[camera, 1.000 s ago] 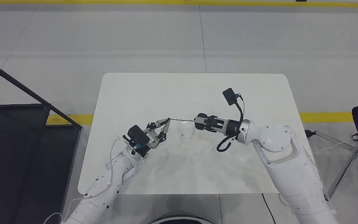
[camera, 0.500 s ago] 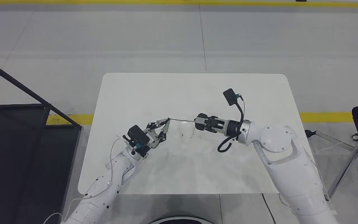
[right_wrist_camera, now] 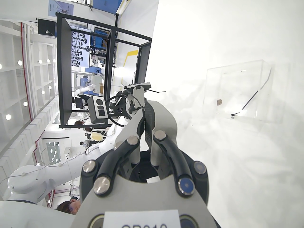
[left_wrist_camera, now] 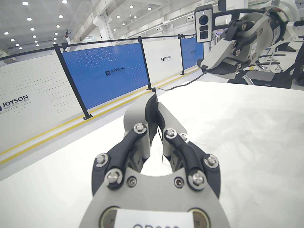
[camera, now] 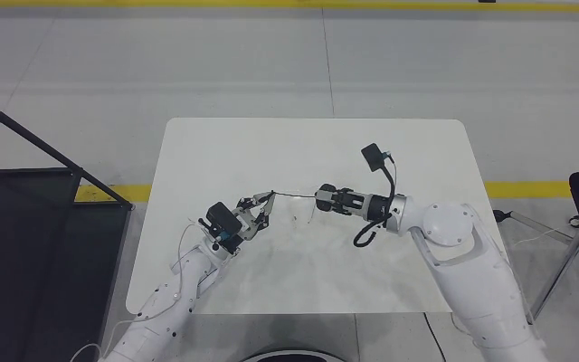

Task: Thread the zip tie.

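Above the middle of the white table (camera: 407,163), my left gripper (camera: 270,195) is shut on a black zip tie (left_wrist_camera: 154,91). The tie's head pokes out past the fingertips and a strip hangs down between the fingers (left_wrist_camera: 162,153). My right gripper (camera: 317,195) faces it, shut on a thin black strip (camera: 294,193) that spans the gap between the two. In the left wrist view the strip's free tip (left_wrist_camera: 159,87) lies just beside the left gripper (left_wrist_camera: 153,100), with the right gripper (left_wrist_camera: 205,67) farther off. I cannot tell whether the tip touches the head.
A clear plastic box (right_wrist_camera: 235,91) with a black zip tie inside stands on the table below and beside the right gripper (right_wrist_camera: 145,110). The left gripper (right_wrist_camera: 140,87) shows beyond it. A black-framed stand (camera: 36,235) sits off the table's left side.
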